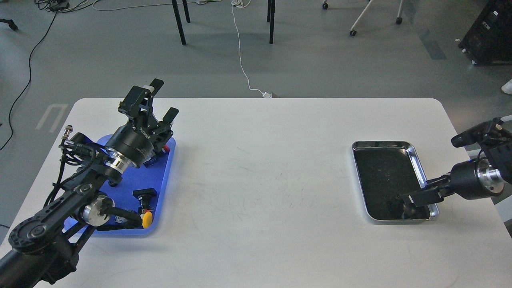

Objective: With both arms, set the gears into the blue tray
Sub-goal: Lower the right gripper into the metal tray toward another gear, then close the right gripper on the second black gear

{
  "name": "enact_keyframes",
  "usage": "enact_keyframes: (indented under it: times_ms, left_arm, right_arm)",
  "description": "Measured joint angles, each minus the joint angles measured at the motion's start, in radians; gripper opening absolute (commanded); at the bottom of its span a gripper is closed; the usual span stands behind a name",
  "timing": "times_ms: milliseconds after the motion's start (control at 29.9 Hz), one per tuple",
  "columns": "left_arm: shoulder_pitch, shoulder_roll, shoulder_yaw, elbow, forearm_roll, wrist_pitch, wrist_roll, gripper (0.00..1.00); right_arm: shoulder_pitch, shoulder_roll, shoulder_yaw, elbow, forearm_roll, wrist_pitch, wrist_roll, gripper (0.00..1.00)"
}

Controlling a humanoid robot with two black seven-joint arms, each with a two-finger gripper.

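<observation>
The blue tray (165, 182) lies at the table's left, largely covered by my left arm. My left gripper (165, 97) hangs above the tray's far right corner, open and empty, fingers pointing up and away. My right gripper (409, 199) reaches in from the right, with its tip low over the near end of the metal tray (383, 143). It is seen dark and side-on, so I cannot tell how its jaws stand. No gears show clearly. The left arm hides the blue tray's middle, and the right fingertips cover a dark spot on the metal tray.
Push buttons lie in the blue tray: a yellow-capped one (147, 219), a black one (145, 194) and a red-capped one (165, 148). The white table (260, 172) stretches between the two trays. Chair legs and cables are on the floor beyond the far edge.
</observation>
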Motion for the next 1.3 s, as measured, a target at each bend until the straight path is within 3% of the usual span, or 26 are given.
enact_keyframes:
  times_ms: [167, 535, 969, 1103, 1203, 1304]
  left_arm:
    - [0.007, -0.001, -0.001, -0.001, 0.000, 0.000, 0.008, 0.98]
    - [0.009, 0.000, 0.000, -0.002, 0.001, 0.000, 0.010, 0.98]
    - [0.012, 0.000, 0.000, -0.003, 0.002, 0.000, 0.010, 0.98]
    - [0.014, 0.001, -0.001, -0.003, 0.002, 0.000, 0.010, 0.98]
    - [0.014, 0.001, -0.001, -0.003, 0.002, 0.000, 0.010, 0.98]
    - [0.015, 0.001, -0.002, -0.003, 0.002, 0.000, 0.010, 0.98]
  right_arm:
    - [0.001, 0.071, -0.022, -0.060, 0.003, -0.004, 0.000, 0.93]
    - [0.002, 0.170, -0.094, -0.115, 0.005, -0.038, 0.000, 0.65]
    - [-0.004, 0.237, -0.122, -0.186, 0.007, -0.041, 0.000, 0.64]
    - [-0.004, 0.248, -0.137, -0.193, 0.007, -0.041, 0.000, 0.59]
    - [-0.004, 0.252, -0.140, -0.194, 0.007, -0.041, 0.000, 0.49]
    - [-0.005, 0.256, -0.141, -0.197, 0.006, -0.042, 0.000, 0.48]
